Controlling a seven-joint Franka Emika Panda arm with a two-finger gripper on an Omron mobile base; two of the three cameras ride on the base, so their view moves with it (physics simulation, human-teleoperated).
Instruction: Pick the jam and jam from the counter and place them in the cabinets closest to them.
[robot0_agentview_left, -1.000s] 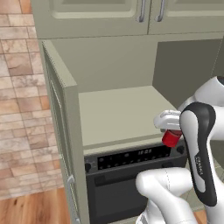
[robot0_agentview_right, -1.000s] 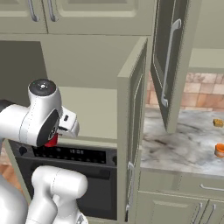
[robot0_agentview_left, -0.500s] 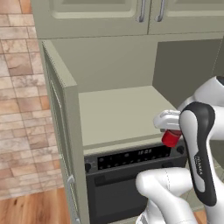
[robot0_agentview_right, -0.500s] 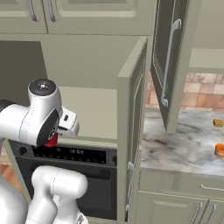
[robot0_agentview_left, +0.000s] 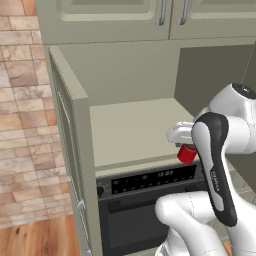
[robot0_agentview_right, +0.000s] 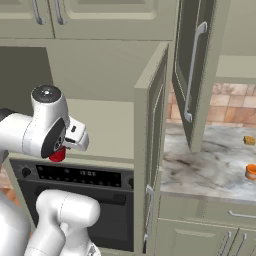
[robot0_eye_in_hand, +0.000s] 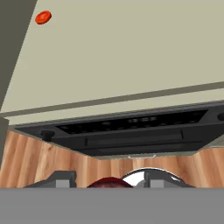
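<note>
Currently: gripper (robot0_agentview_left: 186, 146), at the front edge of the open cabinet (robot0_agentview_left: 130, 132) shelf, above the black oven (robot0_agentview_left: 150, 200). Jaws clenched on a red jam (robot0_agentview_left: 187, 153) jar, which hangs beneath the hand just past the shelf lip. In the hand view, the jar's dark red top (robot0_eye_in_hand: 110, 183) sits between the two fingertips (robot0_eye_in_hand: 61, 179). Second item: small orange jar (robot0_agentview_right: 251, 171) on the counter (robot0_agentview_right: 210, 165), right of the open cabinet door (robot0_agentview_right: 152, 145), well apart from the arm.
</note>
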